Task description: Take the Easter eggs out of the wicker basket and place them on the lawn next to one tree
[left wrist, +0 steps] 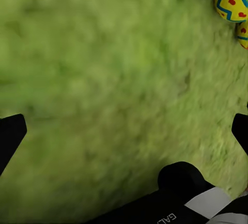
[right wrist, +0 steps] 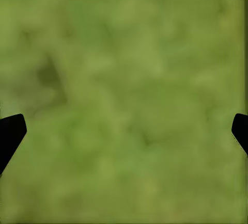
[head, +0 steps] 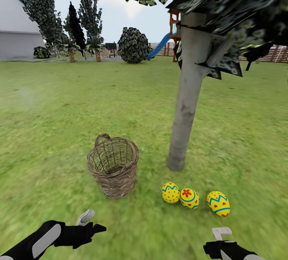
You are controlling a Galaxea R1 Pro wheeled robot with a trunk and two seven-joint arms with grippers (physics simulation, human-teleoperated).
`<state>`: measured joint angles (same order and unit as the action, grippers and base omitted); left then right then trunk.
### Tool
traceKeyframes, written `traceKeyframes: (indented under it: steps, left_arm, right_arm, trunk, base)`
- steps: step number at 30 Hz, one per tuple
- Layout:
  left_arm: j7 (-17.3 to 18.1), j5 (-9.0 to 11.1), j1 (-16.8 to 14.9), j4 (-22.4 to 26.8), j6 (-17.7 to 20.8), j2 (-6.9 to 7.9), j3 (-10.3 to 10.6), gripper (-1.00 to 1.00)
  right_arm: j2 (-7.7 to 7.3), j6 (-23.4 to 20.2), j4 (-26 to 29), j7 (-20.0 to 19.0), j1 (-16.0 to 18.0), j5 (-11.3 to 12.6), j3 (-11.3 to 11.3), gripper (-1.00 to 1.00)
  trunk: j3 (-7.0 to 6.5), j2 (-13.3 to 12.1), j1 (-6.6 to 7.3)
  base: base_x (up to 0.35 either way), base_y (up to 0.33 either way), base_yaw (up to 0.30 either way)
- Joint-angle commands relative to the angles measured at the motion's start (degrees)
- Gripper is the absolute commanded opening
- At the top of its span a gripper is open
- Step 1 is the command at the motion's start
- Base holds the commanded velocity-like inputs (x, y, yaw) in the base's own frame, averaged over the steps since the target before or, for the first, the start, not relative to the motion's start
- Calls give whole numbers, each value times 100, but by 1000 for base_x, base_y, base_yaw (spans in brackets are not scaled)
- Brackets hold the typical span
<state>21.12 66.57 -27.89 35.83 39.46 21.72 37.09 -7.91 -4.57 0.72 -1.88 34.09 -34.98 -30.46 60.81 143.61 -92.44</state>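
Three Easter eggs [head: 196,198] lie in a rough row on the lawn [head: 60,124], just in front of the tree [head: 188,92] trunk base and to the right of the wicker basket [head: 113,167]. Left egg [head: 171,193] stands near upright, long axis vertical; middle egg [head: 189,198] shows a red flower, axis slightly tilted; right egg [head: 218,203] lies tilted, long axis slanting down to the right. Basket upright, mouth tipped toward camera, looks empty. Left gripper [head: 90,222] low over grass, fingers spread, holding nothing; left wrist view shows eggs at the frame corner. Right gripper [head: 222,236] also low, fingertips [right wrist: 11,133] wide apart over bare grass. Partial "GAL" lettering [left wrist: 169,218] readable on an arm. Blue slide [head: 159,46] and fence [head: 276,54] far behind.
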Motion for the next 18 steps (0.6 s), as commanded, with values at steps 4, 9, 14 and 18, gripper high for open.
traceKeyframes:
  steps: [4, 9, 14, 18]
  left_arm:
    - [-9, 7, -6, -33, 0, 7, 32, 100]
    - [-19, 5, -6, -49, 0, 7, 35, 100]
    - [-33, 10, -6, -67, 0, 10, 38, 100]
    - [-107, 6, -6, -78, -6, 8, 43, 100]
  right_arm:
    - [-10, -23, 11, -14, 2, -48, -52, 100]
    - [-22, -18, 24, -6, 1, -43, -56, 100]
    - [-14, -24, 19, -12, 1, -44, -57, 100]
    - [-9, -26, 17, -14, 1, -44, -54, 100]
  trunk:
    - [-84, -4, 11]
    - [-195, -10, 24]
    - [-306, -17, 37]
    - [-395, -22, 47]
  base:
    - [0, 0, 0]
    - [0, 0, 0]
    - [0, 0, 0]
    - [0, 0, 0]
